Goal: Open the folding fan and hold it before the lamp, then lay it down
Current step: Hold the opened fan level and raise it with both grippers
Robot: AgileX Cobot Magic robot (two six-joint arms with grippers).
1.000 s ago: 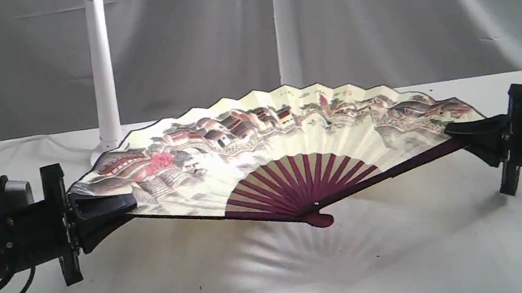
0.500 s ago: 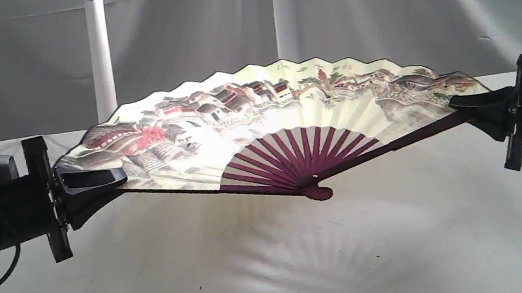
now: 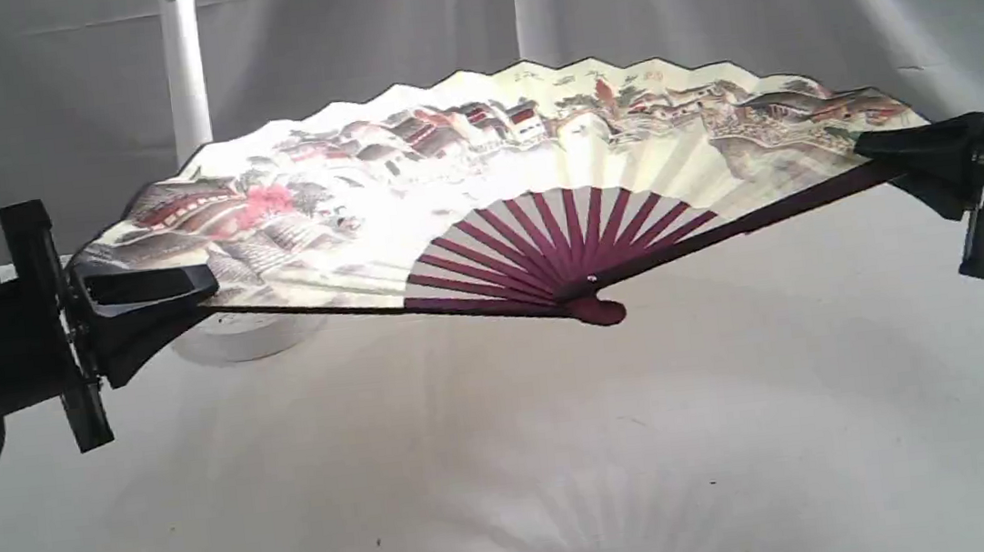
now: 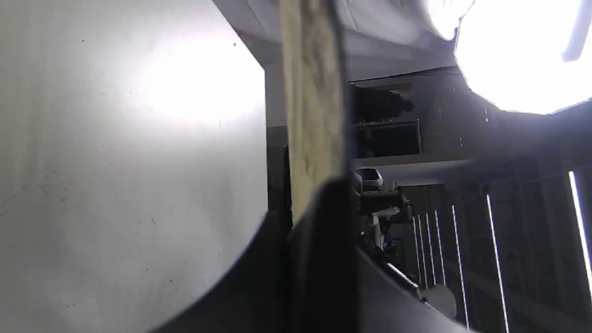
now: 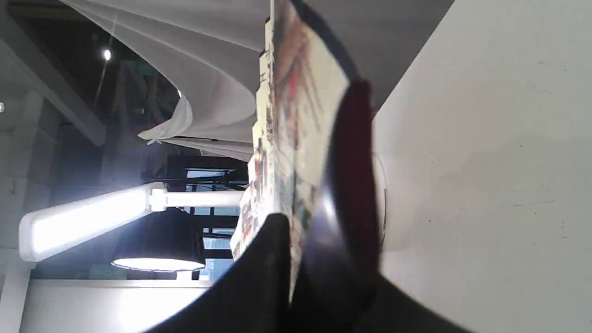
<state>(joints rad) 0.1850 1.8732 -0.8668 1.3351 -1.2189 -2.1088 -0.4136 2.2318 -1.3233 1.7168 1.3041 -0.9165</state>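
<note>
while fan hangs fully spread above table, we see it held at both ends. left gripper at fan's 9 o'clock, jaws pinched tight on dark outer rib and paper edge. right gripper at 3 o'clock, jaws clamped narrow on other outer rib. pivot at 6 o'clock, clear of table; painted side up, tilted toward camera. we place lamp at 11 o'clock behind fan: pole rises past paper edge, round base shows under left end.
</note>
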